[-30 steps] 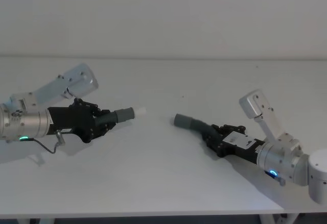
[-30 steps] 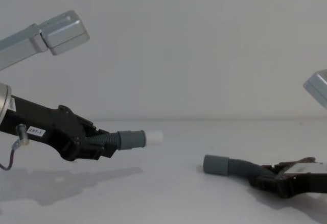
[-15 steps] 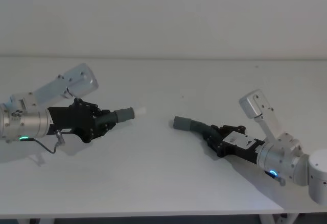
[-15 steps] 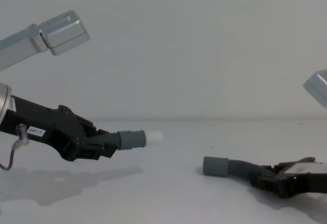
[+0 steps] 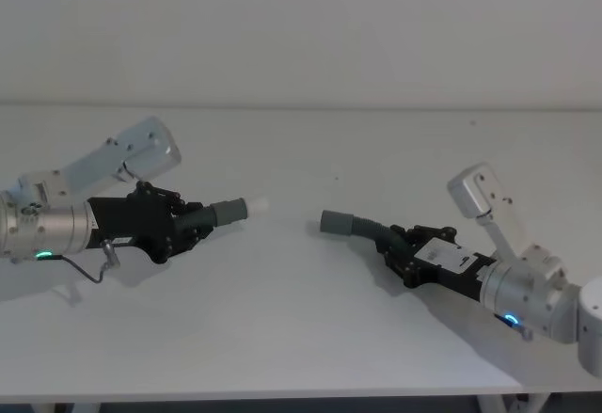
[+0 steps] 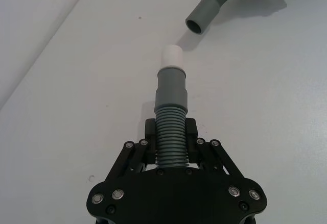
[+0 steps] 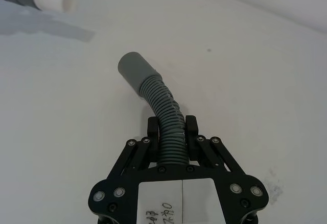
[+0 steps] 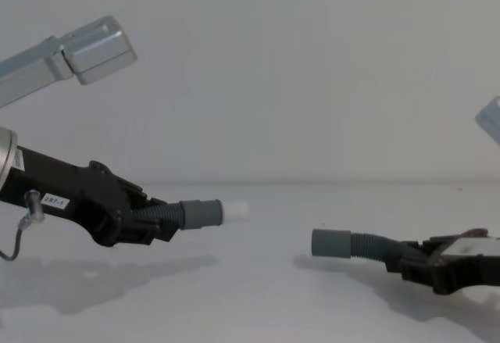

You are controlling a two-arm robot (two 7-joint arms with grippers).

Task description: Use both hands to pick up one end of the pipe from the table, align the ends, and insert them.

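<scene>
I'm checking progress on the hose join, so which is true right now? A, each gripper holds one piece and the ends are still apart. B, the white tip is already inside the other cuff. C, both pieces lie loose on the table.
A: the left gripper grips the white-tipped hose, the right gripper grips the other hose, with bare table between their ends.

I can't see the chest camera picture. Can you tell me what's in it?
Two robot hands each hold a piece of bendy grey pipe, with the ends pointing at each other across a gap. The left hand holds its piece, which has a white tip, above the white table. The right hand holds the other piece lower down.
</scene>
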